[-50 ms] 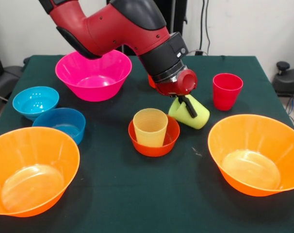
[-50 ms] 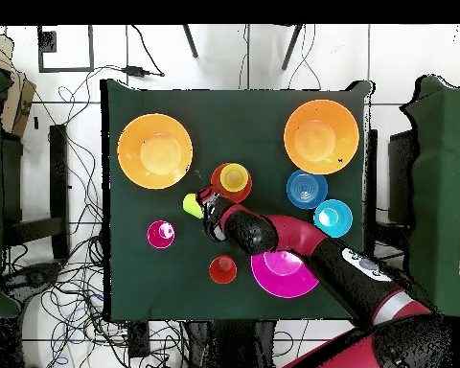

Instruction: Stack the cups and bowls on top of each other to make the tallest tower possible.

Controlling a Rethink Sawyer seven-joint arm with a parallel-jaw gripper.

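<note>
The red and black arm reaches down at a slant, its gripper (image 1: 187, 108) clamped on the tilted lime green cup (image 1: 191, 114) beside the yellow cup (image 1: 150, 127) in the red-orange bowl (image 1: 154, 143).

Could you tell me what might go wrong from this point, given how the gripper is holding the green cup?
1. The lime green cup hangs tilted in the gripper; it could slip or land on its side when released.
2. The yellow cup standing in the small red-orange bowl is right beside it, so a sideways move might knock it over.
3. The red-pink cup stands close on the other side and could be clipped too.
</note>
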